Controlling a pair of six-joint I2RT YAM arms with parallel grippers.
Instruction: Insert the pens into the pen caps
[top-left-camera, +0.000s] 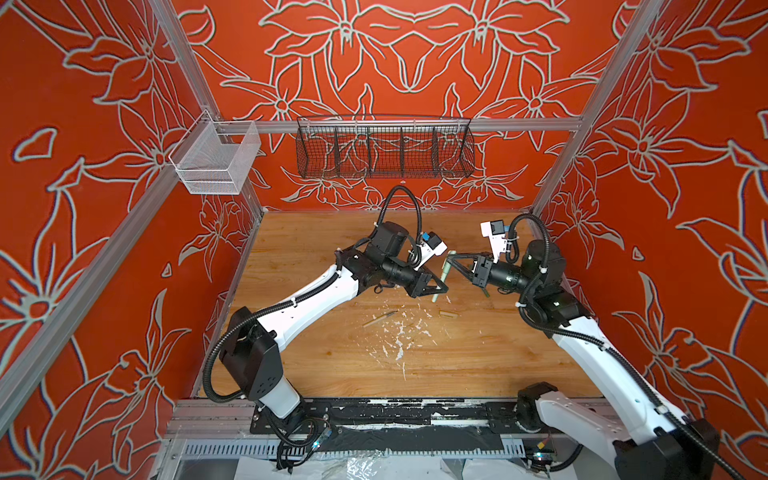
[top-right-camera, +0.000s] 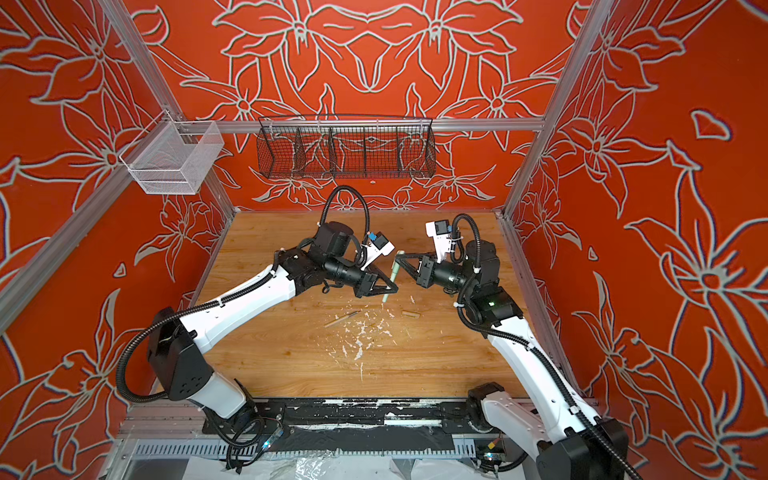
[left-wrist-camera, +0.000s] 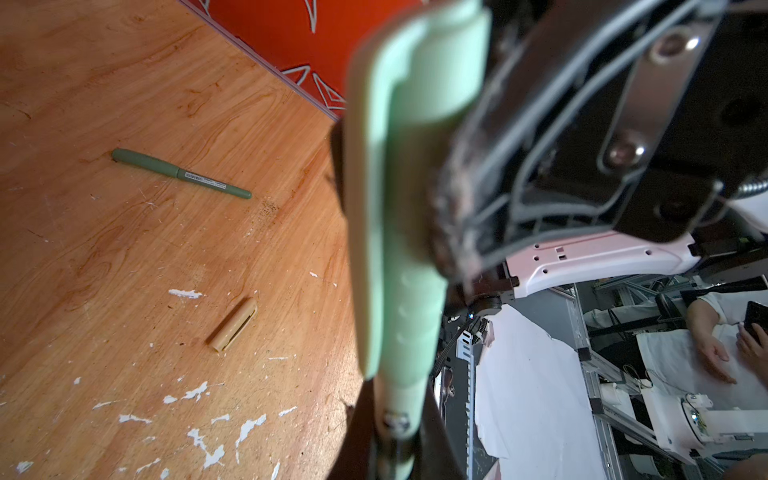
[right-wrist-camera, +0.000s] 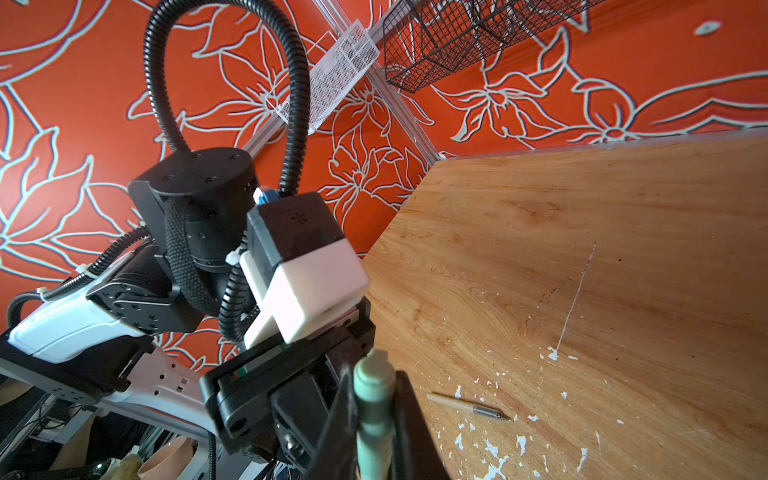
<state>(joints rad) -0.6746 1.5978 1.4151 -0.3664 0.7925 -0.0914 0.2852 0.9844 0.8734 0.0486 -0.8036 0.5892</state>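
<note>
A pale green pen (top-left-camera: 439, 279) hangs tilted above the table between my two grippers in both top views. My left gripper (top-left-camera: 444, 289) is shut on its lower barrel (left-wrist-camera: 405, 409). My right gripper (top-left-camera: 449, 258) is shut on the pale green cap (left-wrist-camera: 409, 174) at the upper end, and the pen's barrel enters that cap. In the right wrist view the cap (right-wrist-camera: 374, 399) sits pinched between the fingers. A beige pen (top-left-camera: 380, 319) with a metal tip and a beige cap (top-left-camera: 448, 313) lie apart on the table. A dark green pen (left-wrist-camera: 180, 172) lies with its cap on.
White paint flecks (top-left-camera: 400, 334) are scattered over the wooden table (top-left-camera: 316, 249) near the beige pen. A black wire basket (top-left-camera: 384, 151) and a white mesh basket (top-left-camera: 216, 160) hang on the back rails. Red patterned walls stand on three sides.
</note>
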